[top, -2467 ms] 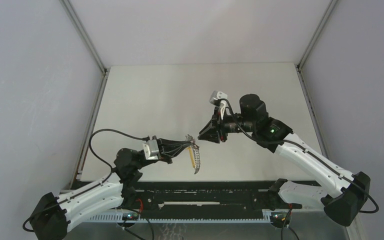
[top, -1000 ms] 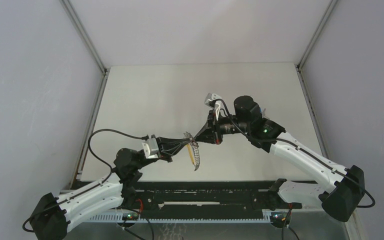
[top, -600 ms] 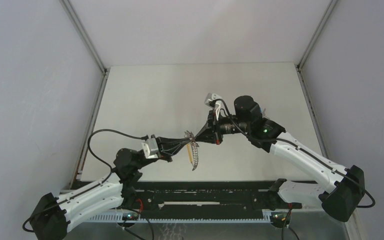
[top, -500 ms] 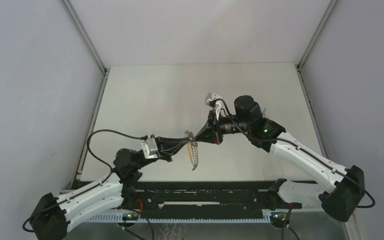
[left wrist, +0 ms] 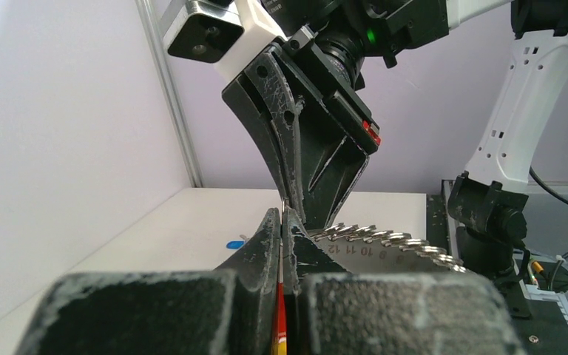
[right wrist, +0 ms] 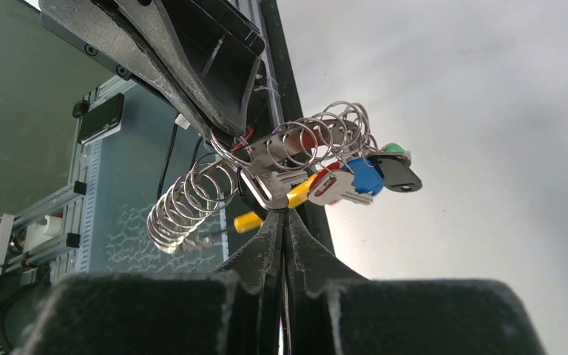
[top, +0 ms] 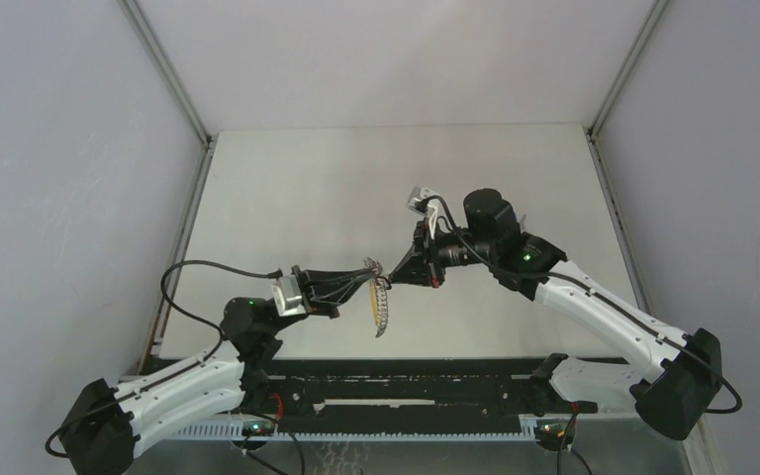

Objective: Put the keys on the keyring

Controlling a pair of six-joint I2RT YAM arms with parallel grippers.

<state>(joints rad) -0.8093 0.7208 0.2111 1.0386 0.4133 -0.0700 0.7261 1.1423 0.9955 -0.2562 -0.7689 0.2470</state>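
Observation:
The keyring (top: 381,312) is a curved numbered metal strip (left wrist: 392,244) carrying several wire rings (right wrist: 192,200), held in the air above the near part of the table. My left gripper (top: 364,284) is shut on its edge (left wrist: 282,214). Keys with blue, black, red and yellow heads (right wrist: 362,177) hang bunched from the rings. My right gripper (top: 393,276) comes in from the right, tip to tip with the left one. It is shut (right wrist: 282,212) on a flat slotted silver piece of the bunch that looks like a key. A small blue-headed key (left wrist: 234,243) lies on the table.
The white table (top: 356,188) is walled by grey panels on the left, back and right. A black rail with the arm bases (top: 406,391) runs along the near edge. Both arms meet near the table's middle front.
The right gripper moved left to the keyring and closed on the bunch. In the last half second the left gripper and keyring shifted slightly left.

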